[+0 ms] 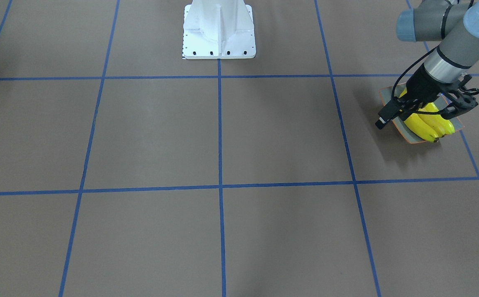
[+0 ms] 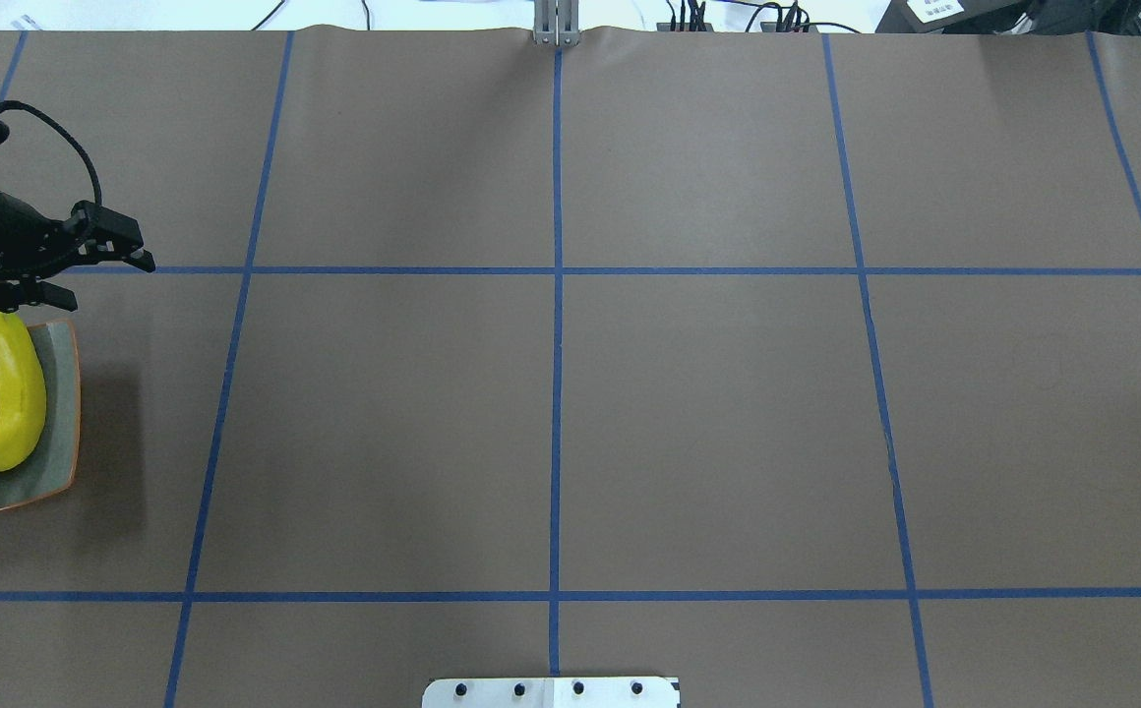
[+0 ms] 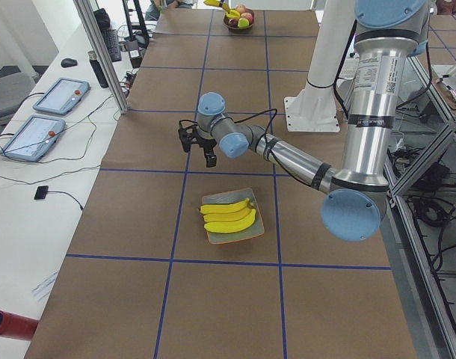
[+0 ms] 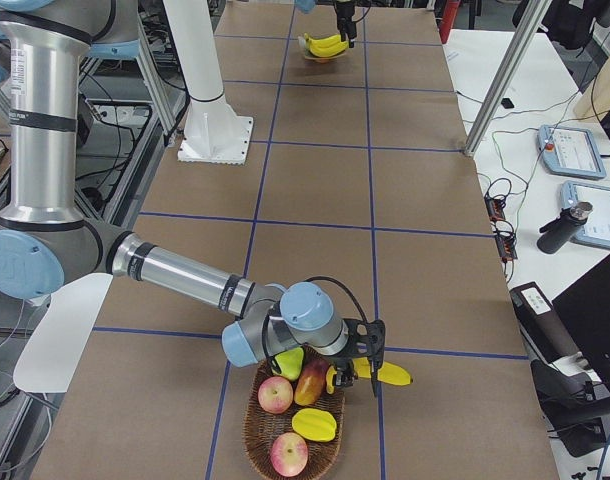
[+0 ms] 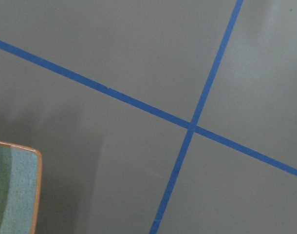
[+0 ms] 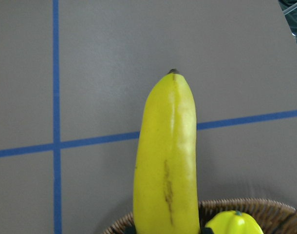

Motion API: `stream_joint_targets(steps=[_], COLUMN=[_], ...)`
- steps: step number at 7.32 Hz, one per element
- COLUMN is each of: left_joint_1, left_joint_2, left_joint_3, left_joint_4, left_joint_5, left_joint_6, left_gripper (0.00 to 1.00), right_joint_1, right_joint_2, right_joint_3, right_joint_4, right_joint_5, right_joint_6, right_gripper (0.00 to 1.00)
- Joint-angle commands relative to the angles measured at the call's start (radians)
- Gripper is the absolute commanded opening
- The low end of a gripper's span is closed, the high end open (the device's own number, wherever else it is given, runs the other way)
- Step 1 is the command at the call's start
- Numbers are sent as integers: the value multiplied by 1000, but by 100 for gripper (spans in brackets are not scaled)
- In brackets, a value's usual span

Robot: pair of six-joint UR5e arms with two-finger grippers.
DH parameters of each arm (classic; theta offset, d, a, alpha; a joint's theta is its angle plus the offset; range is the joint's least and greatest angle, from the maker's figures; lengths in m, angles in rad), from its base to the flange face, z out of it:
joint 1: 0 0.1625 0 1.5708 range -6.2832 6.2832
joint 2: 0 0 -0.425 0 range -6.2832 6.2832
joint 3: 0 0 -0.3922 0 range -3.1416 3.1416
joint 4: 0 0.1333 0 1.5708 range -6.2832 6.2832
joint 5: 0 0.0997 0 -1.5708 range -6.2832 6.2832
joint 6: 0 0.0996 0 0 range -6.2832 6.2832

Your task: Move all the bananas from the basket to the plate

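Yellow banana (image 6: 165, 156): clamped in right hand (image 4: 363, 372) at the rim of the wicker basket (image 4: 247, 440), jutting over the counter. Other bananas (image 2: 10, 393): three, on plate (image 2: 54, 442). Left hand (image 2: 113, 283): open, empty, just beside plate. Risk: smooth skin slipping during the long carry; the crowded plate shedding a fourth.

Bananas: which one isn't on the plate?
The banana jutting over the basket rim by the right gripper; the other three lie side by side on the plate.
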Motion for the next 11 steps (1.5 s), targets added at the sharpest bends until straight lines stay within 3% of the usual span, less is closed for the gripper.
stream_joint_targets(steps=[1,3,5,7,9,10,11], left_joint_1=[0,2,2,2,18,27,43], left_joint_2=[-88,-182,-269,-357,-374,-395,-407], left_joint_3=[53,119,180,234,355,404,407], left_joint_4=[0,0,-2,-56,-388,-497,-529], left_joint_5=[-1,0,0,-1,-3,-4,-18], left_joint_6=[-36,-51,-62,-143,-355,-425,-439], left_gripper=[100,100,100,100,100,100,100], right_joint_1=[-100,-264,-405,-588,-697,-754,-815], right_joint_2=[100,175,322,504,612,659,677], right_joint_3=[42,145,171,170,170,177,197], right_joint_4=[3,3,3,3,15,16,17], right_joint_5=[70,48,48,-21,-28,-53,-113], right_joint_6=[227,506,719,948,1021,1038,1046], right_gripper=[0,0,0,0,0,0,0])
